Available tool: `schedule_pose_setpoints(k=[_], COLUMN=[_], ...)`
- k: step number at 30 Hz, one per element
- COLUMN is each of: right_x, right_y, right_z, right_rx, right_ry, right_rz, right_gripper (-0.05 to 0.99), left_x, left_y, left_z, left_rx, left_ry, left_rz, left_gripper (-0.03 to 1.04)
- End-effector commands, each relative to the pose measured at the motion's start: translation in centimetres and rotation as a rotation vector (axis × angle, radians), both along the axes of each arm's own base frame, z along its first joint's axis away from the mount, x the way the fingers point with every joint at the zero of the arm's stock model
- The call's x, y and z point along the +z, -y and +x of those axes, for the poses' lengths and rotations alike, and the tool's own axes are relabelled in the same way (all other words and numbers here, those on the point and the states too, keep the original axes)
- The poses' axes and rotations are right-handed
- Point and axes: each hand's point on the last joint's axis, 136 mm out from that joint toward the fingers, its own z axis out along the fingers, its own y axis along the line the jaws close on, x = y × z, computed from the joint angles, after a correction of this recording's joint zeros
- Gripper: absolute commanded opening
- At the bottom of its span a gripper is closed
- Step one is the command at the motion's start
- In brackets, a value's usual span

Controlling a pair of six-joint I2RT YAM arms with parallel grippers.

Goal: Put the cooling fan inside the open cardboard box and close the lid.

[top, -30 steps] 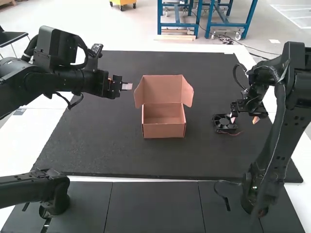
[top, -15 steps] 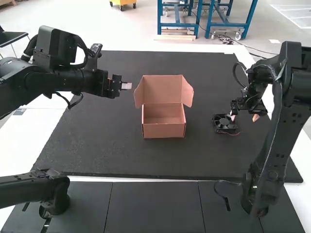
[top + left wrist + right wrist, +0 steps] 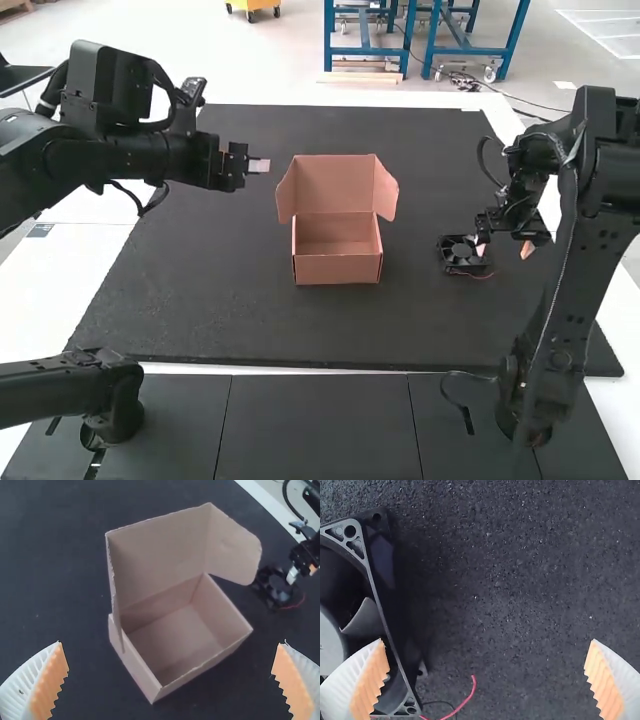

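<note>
Gaping right gripper [image 3: 501,246] beside cooling fan [image 3: 464,253]

The box [image 3: 337,245] is plain brown cardboard. It stands upright near the middle of the mat [image 3: 200,290] with its lid open. The lid rises straight up from the back wall, and its two rounded side flaps angle forward. The inside is bare. The fan [image 3: 464,253] is small and black, with a square frame and screw holes at the corners. It seems to lie flat near the mat's right edge, outside the box. A thin red wire [image 3: 462,705] trails from it onto the mat.
</note>
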Motion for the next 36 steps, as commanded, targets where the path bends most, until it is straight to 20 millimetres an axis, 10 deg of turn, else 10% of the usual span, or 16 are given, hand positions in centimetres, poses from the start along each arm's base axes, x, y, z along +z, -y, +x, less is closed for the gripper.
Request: schedule_pose_setpoints(k=[1, 16, 27, 36], right_x=[-0.3, -1.9, -0.8, 0.4], right_y=[0.4, -2.7, -5.4, -5.8], right_z=[-0.1, -0.1, 1.0, 1.8], right_rx=[-0.006, 0.019, -0.013, -0.037], right_ry=[-0.022, -0.069, -0.034, -0.022], right_rz=[-0.021, 0.066, 0.236, 0.264], right_gripper=[0.89, 0.80, 0.00, -0.02], left_x=[1.7, 0.5, -4.8, -5.3], left_y=[-0.4, -0.7, -1.7, -2.0], left_z=[0.4, 0.2, -2.0, -2.5], left_rx=[0.025, 0.027, -0.011, -0.022], left_ry=[0.033, -0.003, -0.157, -0.177], left_rz=[-0.023, -0.006, 0.136, 0.166], left_gripper=[0.96, 0.96, 0.96, 0.96])
